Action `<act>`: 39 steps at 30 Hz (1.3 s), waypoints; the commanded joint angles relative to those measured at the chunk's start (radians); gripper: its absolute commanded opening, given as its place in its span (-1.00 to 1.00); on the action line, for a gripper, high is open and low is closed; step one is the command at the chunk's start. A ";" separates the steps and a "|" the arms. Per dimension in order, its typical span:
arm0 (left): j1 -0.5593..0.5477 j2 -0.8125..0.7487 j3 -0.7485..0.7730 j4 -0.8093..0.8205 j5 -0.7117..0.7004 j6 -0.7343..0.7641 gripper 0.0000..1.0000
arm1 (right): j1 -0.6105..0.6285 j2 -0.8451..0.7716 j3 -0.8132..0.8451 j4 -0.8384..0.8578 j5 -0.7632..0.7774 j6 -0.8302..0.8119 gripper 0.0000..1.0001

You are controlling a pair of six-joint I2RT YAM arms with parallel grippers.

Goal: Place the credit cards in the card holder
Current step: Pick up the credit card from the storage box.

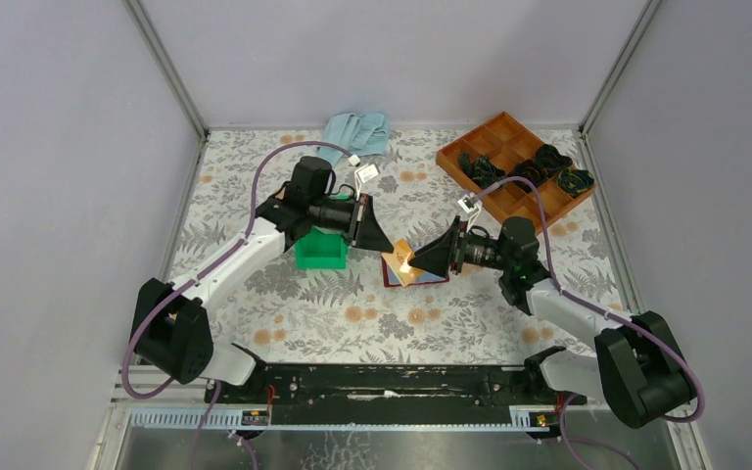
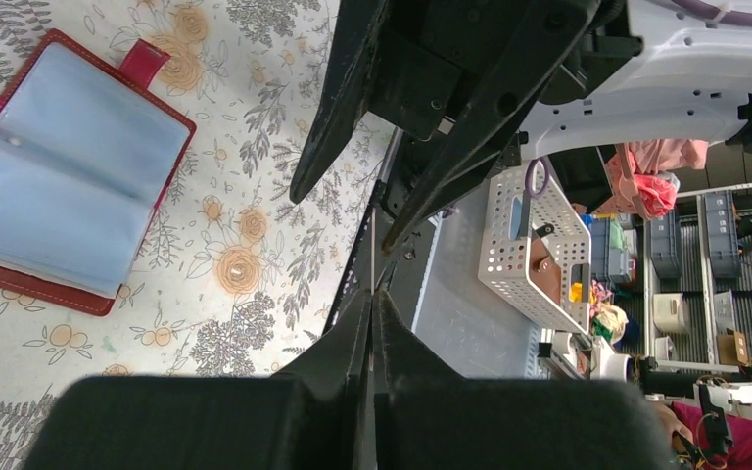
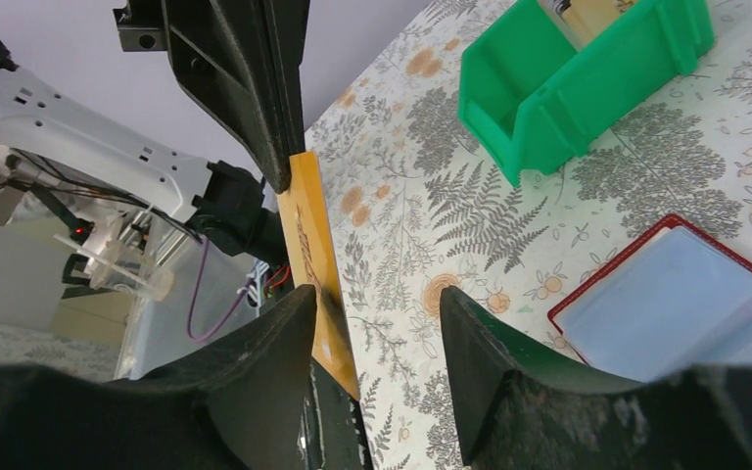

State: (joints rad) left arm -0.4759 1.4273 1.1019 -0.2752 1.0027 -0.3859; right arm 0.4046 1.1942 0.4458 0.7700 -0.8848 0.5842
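Note:
My left gripper (image 1: 389,249) is shut on a gold credit card (image 1: 402,258) and holds it on edge above the table. In the left wrist view the card (image 2: 372,250) shows only as a thin line sticking out from the closed left gripper (image 2: 374,294). My right gripper (image 1: 417,262) faces it with jaws open. In the right wrist view the card (image 3: 315,257) stands between the jaws of the right gripper (image 3: 377,299), against the left-hand finger (image 3: 264,343). The card holder (image 1: 413,278) lies open just below, pale blue inside with a red border (image 2: 59,176) (image 3: 676,294).
A green bin (image 1: 320,251) (image 3: 568,88) stands left of the holder, with pale cards (image 3: 587,12) in it. An orange compartment tray (image 1: 514,166) with dark cables sits at the back right. A blue cloth (image 1: 357,132) lies at the back.

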 commanded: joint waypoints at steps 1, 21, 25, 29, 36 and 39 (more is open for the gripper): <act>0.006 -0.008 0.010 0.044 0.053 0.019 -1.00 | -0.005 0.021 -0.005 0.170 -0.065 0.088 0.11; 0.003 0.039 0.028 0.019 0.076 0.045 -1.00 | -0.005 0.144 -0.004 0.362 -0.157 0.212 -1.00; 0.003 0.052 0.043 0.003 0.048 0.048 -0.95 | -0.006 0.169 -0.012 0.437 -0.173 0.270 -1.00; 0.009 0.052 0.046 0.027 -0.031 0.008 0.04 | -0.006 0.176 -0.026 0.472 -0.161 0.293 -1.00; 0.028 0.008 -0.009 0.154 -0.306 -0.124 0.32 | -0.006 0.151 -0.039 0.389 -0.077 0.264 -1.00; 0.027 -0.050 -0.081 0.222 -0.489 -0.179 0.33 | -0.006 0.119 -0.021 0.230 -0.008 0.184 -1.00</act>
State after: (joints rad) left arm -0.4568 1.4570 1.0935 -0.1913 0.7795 -0.4721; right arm 0.3981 1.3659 0.4068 1.1248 -0.9813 0.8516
